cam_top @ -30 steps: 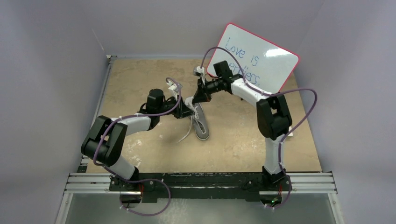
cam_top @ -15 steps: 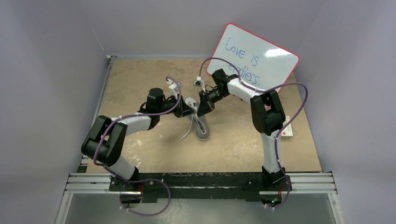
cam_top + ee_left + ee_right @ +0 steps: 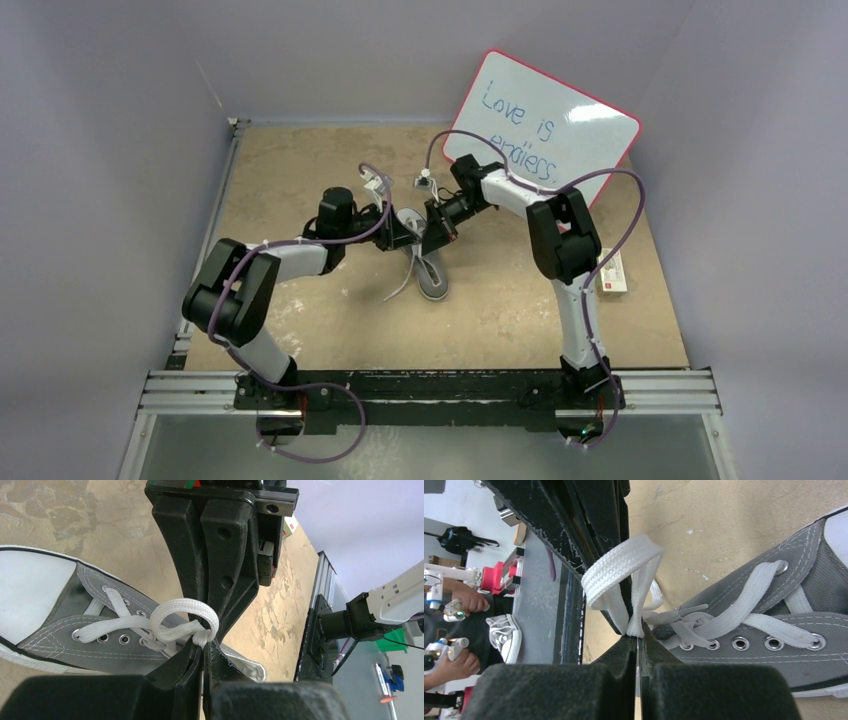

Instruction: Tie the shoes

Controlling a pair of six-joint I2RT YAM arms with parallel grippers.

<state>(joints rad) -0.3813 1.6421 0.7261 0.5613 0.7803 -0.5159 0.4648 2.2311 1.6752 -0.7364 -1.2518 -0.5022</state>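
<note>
While left gripper (image 3: 204, 647) and right gripper (image 3: 638, 639) are each clamping a white lace loop (image 3: 185, 605), the grey canvas white-toed sneaker (image 3: 435, 280) is lying between them

The grey canvas low-top sneaker (image 3: 433, 275) sits upright on its white rubber sole near the middle of the tan surface (image 3: 300, 170). Its white toe cap (image 3: 30, 592) seems to point toward the far side. Flat white laces (image 3: 744, 615) criss-cross through metal eyelets along the grey upper, which has pale stitching. Two lace loops rise above the tongue area: one loop (image 3: 186, 616) is pinched at its base in the closed left pincer (image 3: 204, 649), and the other loop (image 3: 621, 575) in the closed right pincer (image 3: 638, 639). A loose lace end (image 3: 397, 290) trails on the surface beside the shoe's near left side.
</note>
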